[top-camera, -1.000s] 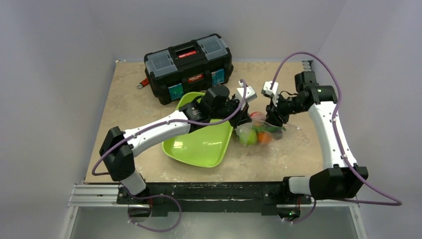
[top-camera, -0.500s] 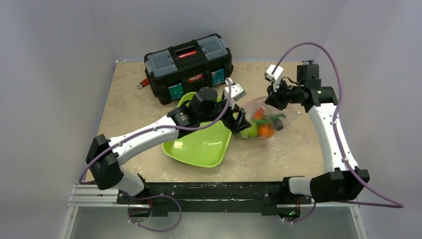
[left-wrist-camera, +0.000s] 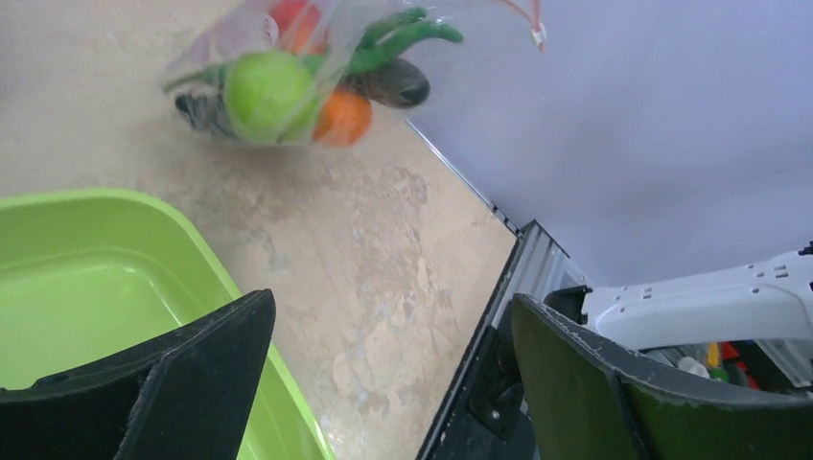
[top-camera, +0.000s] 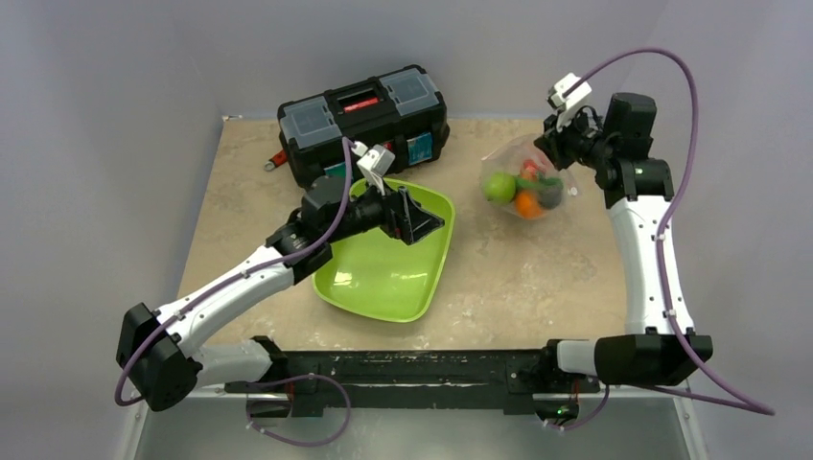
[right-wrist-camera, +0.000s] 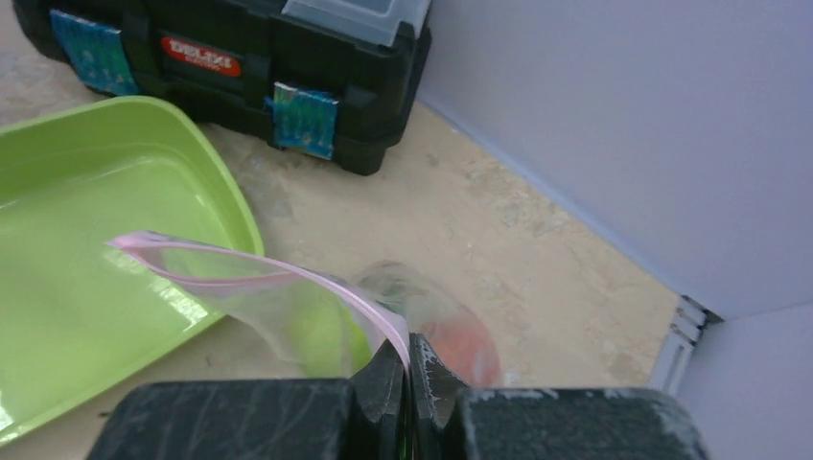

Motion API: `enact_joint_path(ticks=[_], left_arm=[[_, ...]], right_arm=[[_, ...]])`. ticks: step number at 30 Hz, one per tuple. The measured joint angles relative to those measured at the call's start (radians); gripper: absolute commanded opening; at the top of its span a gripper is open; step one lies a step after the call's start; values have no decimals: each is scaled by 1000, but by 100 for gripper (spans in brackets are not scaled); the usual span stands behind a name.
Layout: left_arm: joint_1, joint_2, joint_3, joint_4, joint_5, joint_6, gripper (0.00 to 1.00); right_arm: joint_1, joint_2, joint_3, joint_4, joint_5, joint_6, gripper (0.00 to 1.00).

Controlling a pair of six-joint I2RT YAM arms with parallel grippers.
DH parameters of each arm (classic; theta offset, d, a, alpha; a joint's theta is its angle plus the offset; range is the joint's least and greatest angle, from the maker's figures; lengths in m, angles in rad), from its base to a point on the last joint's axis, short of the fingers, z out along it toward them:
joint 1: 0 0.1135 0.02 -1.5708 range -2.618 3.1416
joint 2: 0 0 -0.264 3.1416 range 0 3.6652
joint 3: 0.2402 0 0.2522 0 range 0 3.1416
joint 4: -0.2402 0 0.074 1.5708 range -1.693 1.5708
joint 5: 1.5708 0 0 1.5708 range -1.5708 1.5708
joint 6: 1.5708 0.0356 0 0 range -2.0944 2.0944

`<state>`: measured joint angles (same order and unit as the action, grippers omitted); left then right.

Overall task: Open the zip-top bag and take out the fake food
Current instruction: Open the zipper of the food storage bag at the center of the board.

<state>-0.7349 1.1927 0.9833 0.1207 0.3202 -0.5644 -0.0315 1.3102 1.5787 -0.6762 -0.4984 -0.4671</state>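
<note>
Black rail [top-camera: 403, 369] at the near table edge carries both arm bases, left arm on the left. Beyond it, the lime-green tray [top-camera: 383, 283] lies on the beige, stone-patterned table [top-camera: 537, 287], left of centre. The left gripper [top-camera: 425, 218] hovers over the tray's far right corner with its jaws spread wide and nothing between them; in the left wrist view its two black fingers [left-wrist-camera: 192, 383] stand well apart, framing the tray rim and bare tabletop. Farther back and to the right, the zip-top bag [top-camera: 508, 158] hangs from the right gripper [top-camera: 559, 144], whose jaws are pressed together on the pink zip strip [right-wrist-camera: 268, 273] at the bag's mouth. In the right wrist view the strip runs out from the fingertips in two lines that diverge, so the mouth appears parted. The fake food [top-camera: 525, 192] sits bunched in the bag's lower end: a green lime [top-camera: 498, 186], an orange [top-camera: 526, 203], green bean pods [left-wrist-camera: 403, 38] and a red piece, all inside the plastic. Whether the bag's bottom touches the table cannot be told. Farthest back, a black toolbox [top-camera: 364, 120] stands just behind the tray, against the pale wall [top-camera: 431, 38]
</note>
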Motion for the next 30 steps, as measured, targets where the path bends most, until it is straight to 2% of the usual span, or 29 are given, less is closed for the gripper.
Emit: enact_joint_path(ticks=[4,8,11,18,22,26,30], left_arm=[[-1,6,-56,44,26,-87,91],[-7,46,-129,179,45,-213,88],[-33,103,-172,265,31,-296,88],[-165,228,-175,304,-85,-442,80],[-179,275,-152,284,-170,-520,75],[-186,299,-151,282,-238,-568,74],[-204,337,-138,282,-278,-596,74]], right_arm=[[26,-30,-177,8,-48,-27,0],[93,-43,-434,-5,-89,-53,0],[142,-43,-551,-35,-110,-74,0],[161,-63,-576,-8,-121,-66,0],[161,-74,-576,58,-135,6,0],[155,-54,-575,65,-179,31,0],[152,-60,-576,106,-138,87,5]])
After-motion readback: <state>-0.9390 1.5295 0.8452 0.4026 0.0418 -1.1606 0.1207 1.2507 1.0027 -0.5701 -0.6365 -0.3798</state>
